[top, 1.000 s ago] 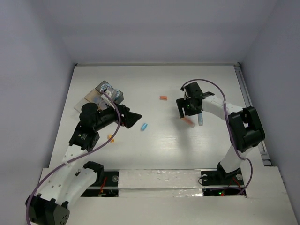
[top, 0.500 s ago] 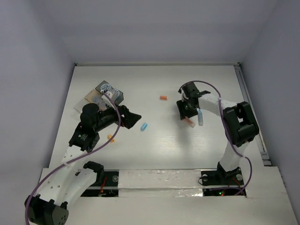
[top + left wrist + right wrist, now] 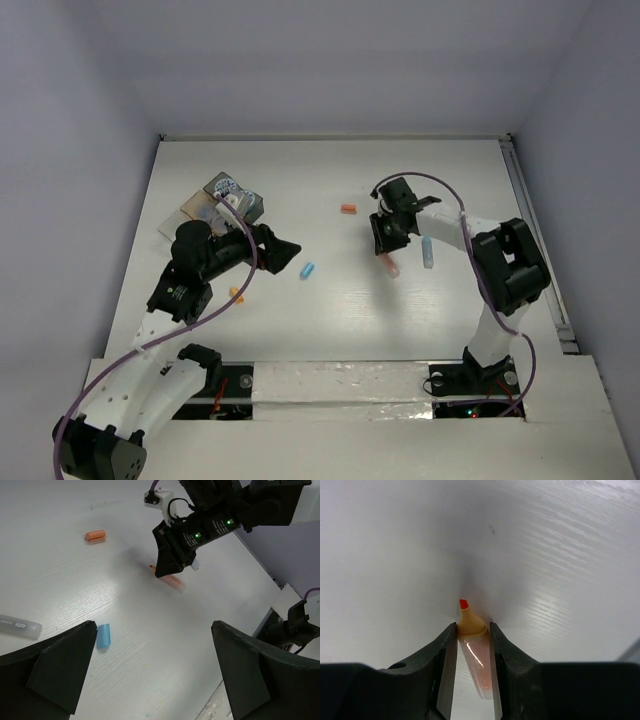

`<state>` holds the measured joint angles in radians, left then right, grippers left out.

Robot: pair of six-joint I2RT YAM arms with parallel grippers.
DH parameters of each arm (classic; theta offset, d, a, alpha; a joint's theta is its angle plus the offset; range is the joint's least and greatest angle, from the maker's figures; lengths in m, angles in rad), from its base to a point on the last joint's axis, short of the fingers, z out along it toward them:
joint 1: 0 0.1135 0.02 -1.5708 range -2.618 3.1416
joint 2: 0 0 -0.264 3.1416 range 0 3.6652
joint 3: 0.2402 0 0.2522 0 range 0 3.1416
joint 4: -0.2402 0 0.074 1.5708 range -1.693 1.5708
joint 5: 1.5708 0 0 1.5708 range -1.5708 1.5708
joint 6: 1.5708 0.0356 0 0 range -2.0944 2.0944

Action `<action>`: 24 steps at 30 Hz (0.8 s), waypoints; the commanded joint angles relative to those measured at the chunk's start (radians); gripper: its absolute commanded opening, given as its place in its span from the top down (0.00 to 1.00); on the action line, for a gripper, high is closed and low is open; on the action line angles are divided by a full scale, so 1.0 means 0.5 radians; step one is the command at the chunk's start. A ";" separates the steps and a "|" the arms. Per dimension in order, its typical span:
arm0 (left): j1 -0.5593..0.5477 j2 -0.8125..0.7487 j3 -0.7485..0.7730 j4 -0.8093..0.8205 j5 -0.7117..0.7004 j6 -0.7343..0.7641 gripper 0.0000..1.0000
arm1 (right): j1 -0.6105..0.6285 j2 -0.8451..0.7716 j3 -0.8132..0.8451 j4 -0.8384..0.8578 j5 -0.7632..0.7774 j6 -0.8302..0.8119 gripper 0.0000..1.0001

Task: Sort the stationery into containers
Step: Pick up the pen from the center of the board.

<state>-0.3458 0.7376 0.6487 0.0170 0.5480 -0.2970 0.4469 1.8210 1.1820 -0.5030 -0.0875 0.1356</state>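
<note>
The right gripper point(image 3: 472, 630) is clenched on a short translucent orange pen point(image 3: 476, 667) with a yellow collar and red tip. Its two fingers press the barrel from either side, and the pen lies on the white table point(image 3: 330, 320) right of centre. Just beside it, to the right, lies a short pale blue pen point(image 3: 428, 251). A small orange piece point(image 3: 348, 209) sits farther back. The left gripper point(image 3: 152, 665) hangs with its fingers spread wide near a small blue block point(image 3: 103, 635). The cluster of small trays point(image 3: 225, 200) stands at the far left.
</note>
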 commanded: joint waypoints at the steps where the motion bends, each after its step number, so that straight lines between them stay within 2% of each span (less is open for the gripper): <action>1: -0.008 0.016 0.083 0.058 0.015 0.014 0.02 | 0.039 -0.181 0.001 0.211 -0.119 0.103 0.88; 5: -0.008 0.059 0.077 0.061 0.045 0.008 0.05 | 0.075 -0.337 -0.072 0.410 -0.196 0.229 0.88; 11: -0.008 0.194 0.077 0.064 0.171 -0.004 0.11 | 0.223 -0.580 -0.235 0.978 -0.365 0.587 0.87; 12: -0.008 0.206 0.077 0.058 0.177 -0.004 0.12 | 0.290 -0.626 -0.253 1.170 -0.365 0.636 0.87; 15: -0.008 0.228 0.080 0.055 0.159 -0.007 0.14 | 0.401 -0.641 -0.256 1.388 -0.386 0.802 0.87; 19: -0.008 0.252 0.083 0.021 0.098 0.002 0.18 | 0.566 -0.629 -0.198 1.558 -0.365 0.931 0.87; 24: -0.008 0.283 0.086 -0.016 0.009 0.002 0.22 | 0.619 -0.645 -0.167 1.668 -0.356 1.002 0.87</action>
<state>-0.3458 0.8757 0.6487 0.0029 0.5751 -0.3004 0.7498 1.5238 1.0584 0.1993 -0.2665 0.5789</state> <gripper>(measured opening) 0.791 0.339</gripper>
